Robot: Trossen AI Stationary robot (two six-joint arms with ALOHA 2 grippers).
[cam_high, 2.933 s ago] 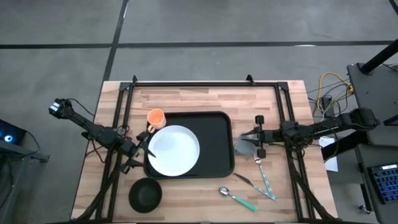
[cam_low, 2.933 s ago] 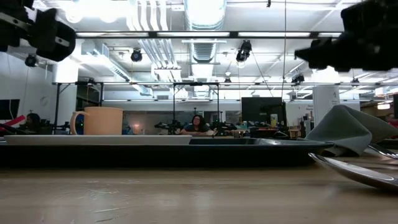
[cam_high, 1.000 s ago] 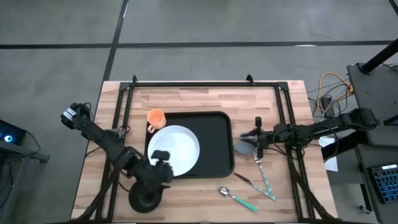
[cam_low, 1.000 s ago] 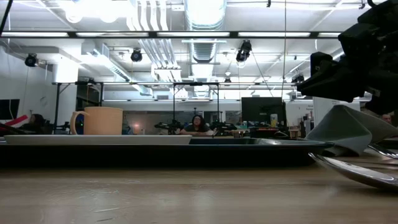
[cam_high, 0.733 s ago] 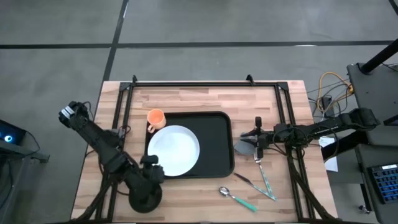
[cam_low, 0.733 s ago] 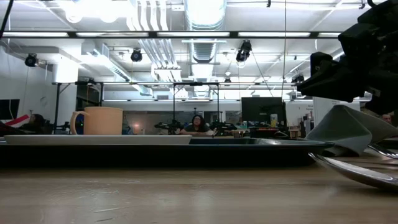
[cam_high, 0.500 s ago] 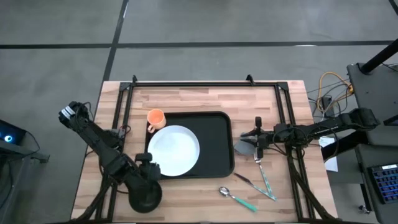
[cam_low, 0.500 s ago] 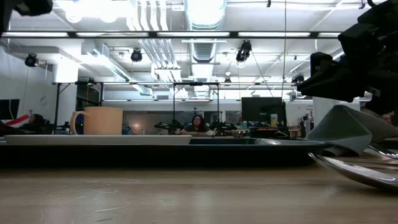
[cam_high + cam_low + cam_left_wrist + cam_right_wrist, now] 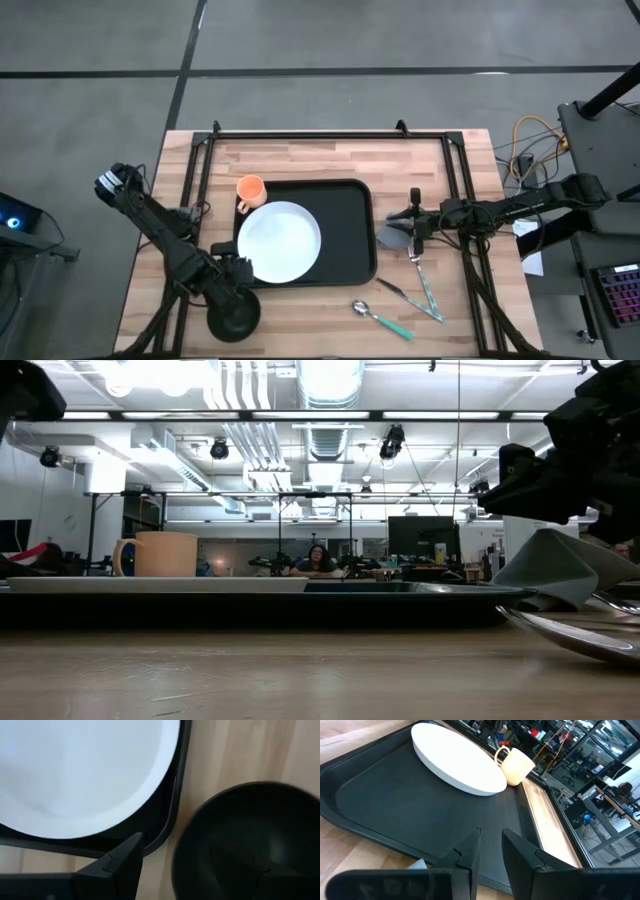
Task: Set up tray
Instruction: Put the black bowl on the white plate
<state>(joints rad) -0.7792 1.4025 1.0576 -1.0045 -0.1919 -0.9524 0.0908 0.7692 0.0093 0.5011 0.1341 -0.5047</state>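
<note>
My left gripper [image 9: 243,272] hangs with its fingers partly open and nothing between them, poised over the gap between the tray [image 9: 352,230] and the small black bowl [image 9: 233,315], just off the tray's near-left corner; in its wrist view one dark finger [image 9: 122,865] sits just outside the tray's rim, with the bowl's rim close to the other. My right gripper [image 9: 412,232] waits off the tray's right edge, fingers drawn to a narrow slot, and it hovers above the folded grey napkin [image 9: 392,236], holding nothing. The tray sits flat on the wooden table [image 9: 330,160], roughly in the middle, with the white plate [image 9: 279,241] resting on its left half and the orange mug [image 9: 250,188] standing on its far-left corner. A spoon [image 9: 381,317] and other cutlery [image 9: 427,290] lie on the table off the tray's near-right corner. I judge the tray stiff, light for its span, and fairly slick on top, so the plate could slide if it tips. Its low raised rim is the only sensible hold, best taken midway along a short side, kept level. The plate and bowl look hard and breakable; I'd grip the bowl by its rim.
</note>
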